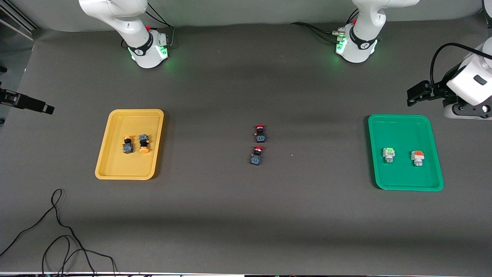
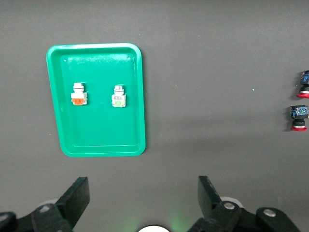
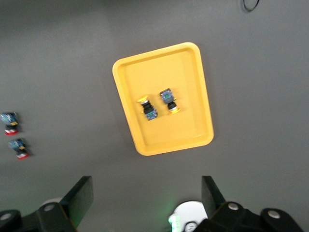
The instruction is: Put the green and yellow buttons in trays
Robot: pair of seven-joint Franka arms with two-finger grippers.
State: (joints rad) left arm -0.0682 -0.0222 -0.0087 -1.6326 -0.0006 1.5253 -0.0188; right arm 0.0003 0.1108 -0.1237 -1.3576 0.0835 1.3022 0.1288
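You have two trays and six switches. At mid-left of the front view, the yellow tray [image 1: 129, 144] holds two yellow-capped buttons [image 1: 135, 144] side by side, caps pointing opposite ways. At mid-right, the green tray [image 1: 405, 152] holds two white-bodied buttons [image 1: 403, 155], well apart. Two red-capped switches [image 1: 258, 144] lie centre-frame on the dark grey table [image 1: 246, 215]. Left gripper [image 1: 417, 93] at the right edge waits and right gripper [image 3: 145, 198] at the left edge is moving, both with fingers spread.

On the counter [image 1: 246, 223], the first tray [image 1: 100, 169] at nine o'clock holds paired buttons [image 1: 128, 145] side by side; the second tray [image 1: 399, 186] at three o'clock holds spaced buttons [image 1: 389, 154]; centrally, the near switch [image 1: 256, 157] lies at the other switch's [image 1: 260, 132] six.
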